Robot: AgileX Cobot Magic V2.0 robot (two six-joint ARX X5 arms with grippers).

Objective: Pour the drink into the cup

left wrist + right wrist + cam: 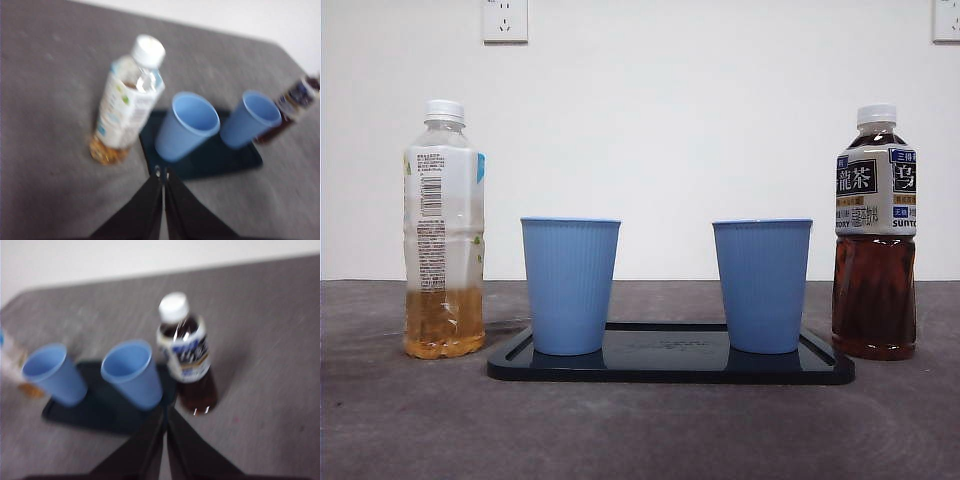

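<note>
Grey tabletop (410, 420), black tray (670, 368) at its middle. Off the tray's two short edges, capped and upright: pale tea bottle (444, 230), dark tea bottle (876, 235). On the tray, near either end, two blue cups (570, 285) (762, 285), seemingly empty. Above, left gripper (163, 175) and right gripper (165, 412), both clenched, grasping nothing. Probably no step begun; next: open, seize a bottle, uncap. Nothing blocking.

Two capped bottles (444, 232) (875, 235) upright flanking tray; two blue cups (570, 285) (762, 285) on tray.
</note>
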